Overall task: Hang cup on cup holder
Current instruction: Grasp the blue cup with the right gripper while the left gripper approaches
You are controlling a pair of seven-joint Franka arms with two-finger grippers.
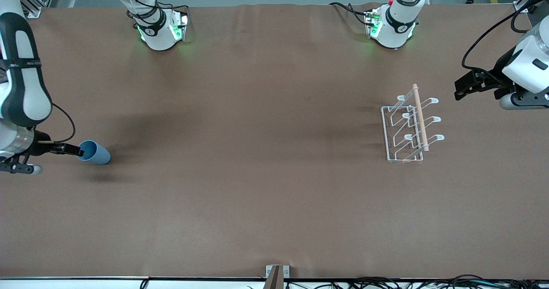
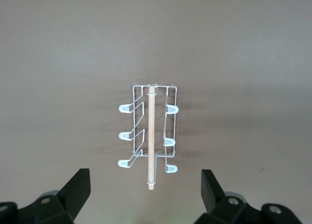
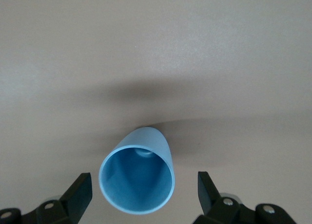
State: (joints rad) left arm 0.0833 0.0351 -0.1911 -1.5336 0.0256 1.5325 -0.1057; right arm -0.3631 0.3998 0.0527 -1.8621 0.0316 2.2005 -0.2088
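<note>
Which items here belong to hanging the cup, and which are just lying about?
Job: cup, upright below the right arm's end; cup holder; right gripper, open above the cup; left gripper, open, beside the holder.
Lying about: nothing visible.

Cup (image 1: 94,152) upright below right end effector (image 1: 73,149), cup holder (image 1: 411,124) well apart

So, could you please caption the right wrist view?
Open right gripper above the blue cup standing upright.

Right gripper (image 1: 73,149) hangs low and left gripper (image 1: 465,87) high, fingers spread.
</note>
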